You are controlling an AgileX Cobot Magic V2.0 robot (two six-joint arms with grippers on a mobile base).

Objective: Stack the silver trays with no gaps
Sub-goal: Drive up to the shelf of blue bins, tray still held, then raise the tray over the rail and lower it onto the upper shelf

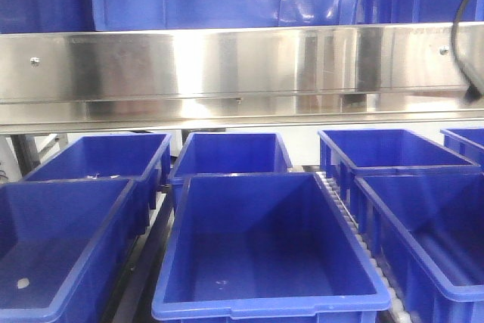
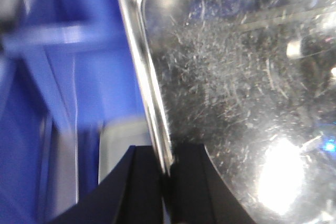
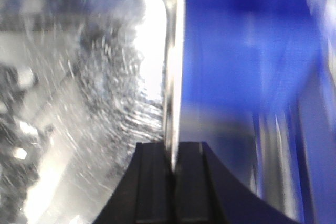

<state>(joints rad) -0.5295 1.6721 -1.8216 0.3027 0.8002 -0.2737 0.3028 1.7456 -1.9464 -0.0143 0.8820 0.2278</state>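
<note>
A scratched silver tray (image 2: 236, 87) fills the right of the left wrist view, its rolled left rim running down between the black fingers. My left gripper (image 2: 167, 169) is shut on that rim. In the right wrist view the silver tray (image 3: 79, 103) fills the left side, and my right gripper (image 3: 172, 163) is shut on its right rim. Both wrist views are blurred. In the front view no tray and no gripper shows.
Several blue plastic bins (image 1: 265, 247) stand in rows in the front view, with more on the shelf above. A long shiny steel band (image 1: 227, 69) spans the view over them. A black cable (image 1: 465, 43) hangs at the right. Blue bin walls (image 2: 79, 77) lie beside the tray.
</note>
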